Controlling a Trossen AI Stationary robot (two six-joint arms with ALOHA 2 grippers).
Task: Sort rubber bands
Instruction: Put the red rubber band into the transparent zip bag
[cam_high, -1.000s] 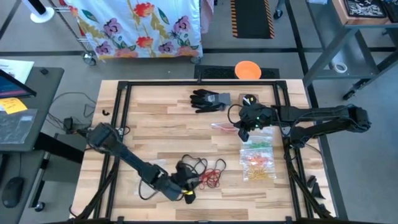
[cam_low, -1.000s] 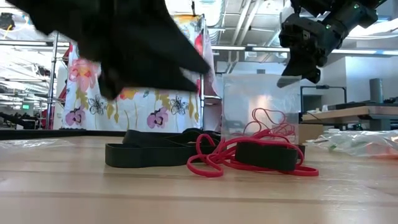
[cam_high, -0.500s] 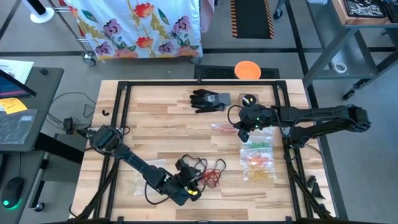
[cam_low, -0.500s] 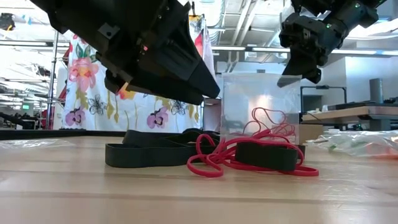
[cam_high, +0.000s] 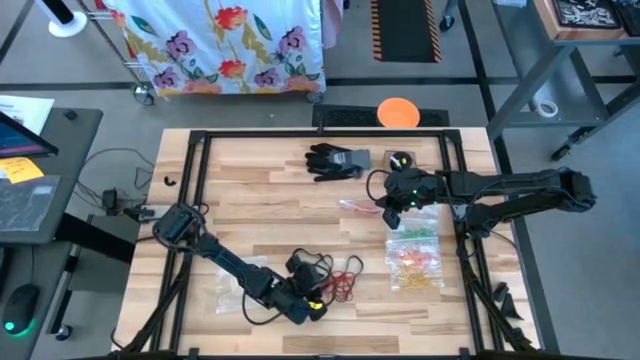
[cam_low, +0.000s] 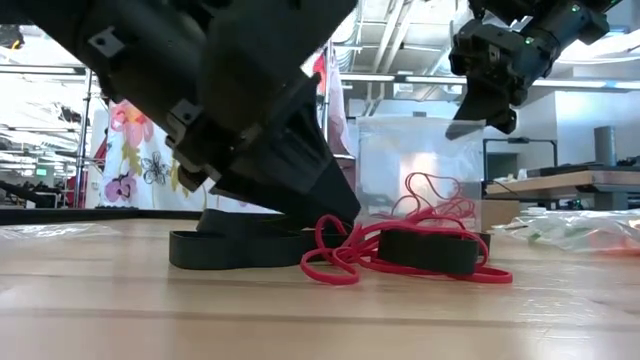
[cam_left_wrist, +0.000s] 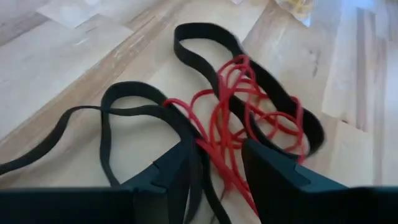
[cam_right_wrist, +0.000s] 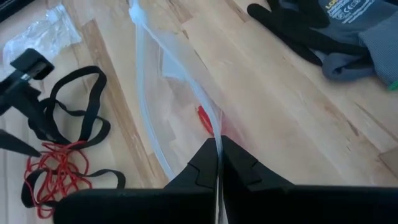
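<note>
A tangle of red rubber bands (cam_high: 345, 278) and wide black bands (cam_high: 312, 268) lies on the table near the front. My left gripper (cam_high: 312, 298) is open and low over it. In the left wrist view (cam_left_wrist: 214, 149) its fingers stand on either side of the red strands (cam_left_wrist: 217, 134); I cannot tell if they touch. My right gripper (cam_high: 392, 210) is shut on a clear plastic bag (cam_high: 360, 204) at mid table. The bag holds a red band (cam_right_wrist: 204, 118). My right gripper pinches the clear bag's upper edge (cam_right_wrist: 214, 127) between its two shut fingers. The edge is raised above the table, and in the low view the bag (cam_low: 415, 165) hangs below the gripper (cam_low: 470, 125). Its far part (cam_right_wrist: 168, 68) lies on the wood.
A black and grey glove (cam_high: 335, 160) lies at the far middle. Clear bags with green bands (cam_high: 415, 232) and orange and yellow bands (cam_high: 415, 268) lie at the right. Another clear bag (cam_high: 228, 292) lies by my left arm. A black frame (cam_high: 195, 140) rims the table.
My left gripper has gone down, onto the tangle of black and red bands. The bands have stayed where they were.
</note>
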